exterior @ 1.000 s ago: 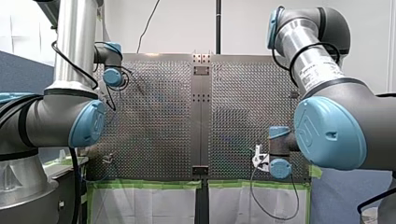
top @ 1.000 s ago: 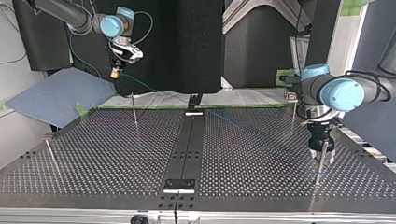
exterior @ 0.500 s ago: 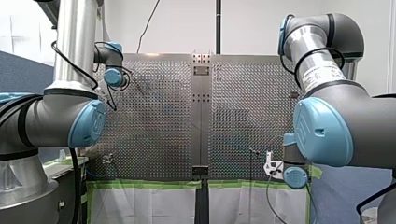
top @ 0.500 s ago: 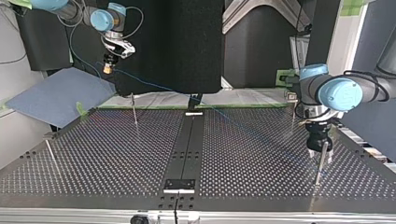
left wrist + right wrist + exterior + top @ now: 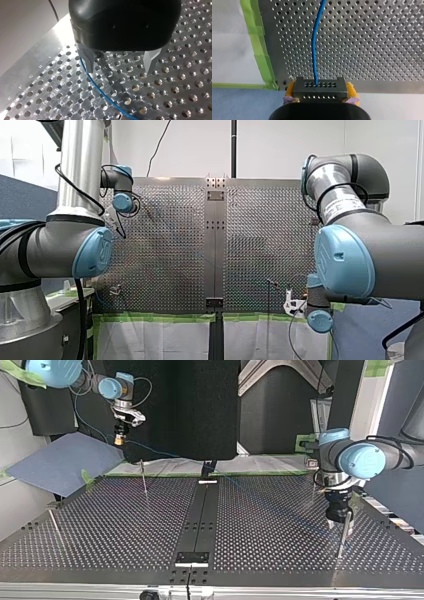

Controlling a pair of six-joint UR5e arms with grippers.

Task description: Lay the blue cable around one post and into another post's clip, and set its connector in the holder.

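Note:
In the right wrist view my right gripper (image 5: 320,96) is shut, its yellow pads clamped on a dark grey connector block (image 5: 320,88). The blue cable (image 5: 315,50) leaves the block and runs ahead over the perforated plate. In the top view that gripper (image 5: 119,439) hangs high beyond the table's far left edge, and the cable (image 5: 165,453) slants down towards the table's right. My left gripper (image 5: 340,521) hovers low at the near right with a thin post (image 5: 342,537) beside its fingers. Its metal fingers (image 5: 88,58) stand open, and the cable (image 5: 105,96) passes under one of them.
Other thin posts stand at the far left (image 5: 143,477), near left (image 5: 55,527) and far right (image 5: 314,482). A black rail (image 5: 200,515) runs down the table's middle. Green tape (image 5: 260,47) edges the plate. A blue sheet (image 5: 60,460) lies off the far left corner.
My right arm has carried the connector further to the top view's left, off the table's far edge, pulling the cable along. My left gripper has stayed open and shifted only slightly.

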